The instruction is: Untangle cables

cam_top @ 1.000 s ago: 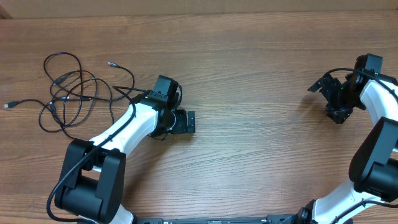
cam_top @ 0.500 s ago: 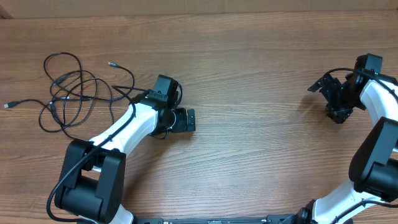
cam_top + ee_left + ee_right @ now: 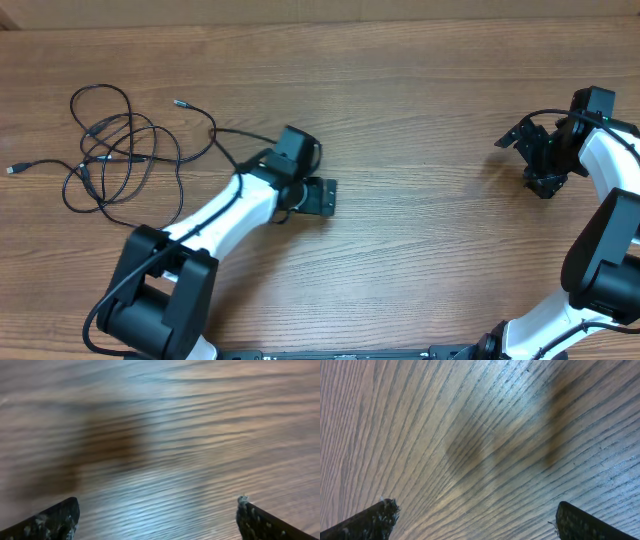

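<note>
Overhead: the cables (image 3: 120, 150) lie in one loose knot of overlapping black loops at the far left of the wooden counter (image 3: 420, 90), w/ two silver-tipped plug ends (image 3: 14, 170) poking out & one strand trailing right toward the left arm (image 3: 230, 200). The left pincer (image 3: 322, 197) is near mid-counter, right of the tangle & apart from it, holding nothing. The right pincer (image 3: 525, 160) hangs far over by the right edge, well apart from the cords, also empty. Prob. the right is parked clear & the left is moving clear so the knot lies unobstructed before a first pick. Left wrist: its fingertips (image 3: 55, 521) show at both bottom corners, spread wide, w/ only bare, blurred woodgrain between; no cable in view. Right wrist: likewise, fingertips (image 3: 370, 520) wide apart at the corners, bare grain & soft shadows below. Task looks unstarted; next move prob. needs the left arm to swing left toward a free plug end, since loose ends should pull out easiest.
</note>
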You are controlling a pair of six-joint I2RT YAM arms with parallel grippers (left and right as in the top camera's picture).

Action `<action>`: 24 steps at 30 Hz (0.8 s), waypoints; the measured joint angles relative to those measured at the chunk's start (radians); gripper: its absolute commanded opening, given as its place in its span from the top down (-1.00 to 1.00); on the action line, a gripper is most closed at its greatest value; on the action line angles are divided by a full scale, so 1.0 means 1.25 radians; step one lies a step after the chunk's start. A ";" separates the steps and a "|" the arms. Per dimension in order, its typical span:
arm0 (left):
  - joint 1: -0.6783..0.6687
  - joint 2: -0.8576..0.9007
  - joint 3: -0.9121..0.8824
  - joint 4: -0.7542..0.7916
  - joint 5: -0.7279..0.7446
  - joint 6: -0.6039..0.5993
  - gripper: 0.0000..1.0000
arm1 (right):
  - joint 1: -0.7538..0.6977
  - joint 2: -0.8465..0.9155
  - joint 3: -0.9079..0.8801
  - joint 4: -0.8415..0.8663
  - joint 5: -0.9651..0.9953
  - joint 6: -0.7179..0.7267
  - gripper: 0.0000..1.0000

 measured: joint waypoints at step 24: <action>-0.041 -0.191 -0.223 0.239 -0.034 0.175 -0.99 | 0.000 0.000 0.000 0.000 0.000 0.001 -1.00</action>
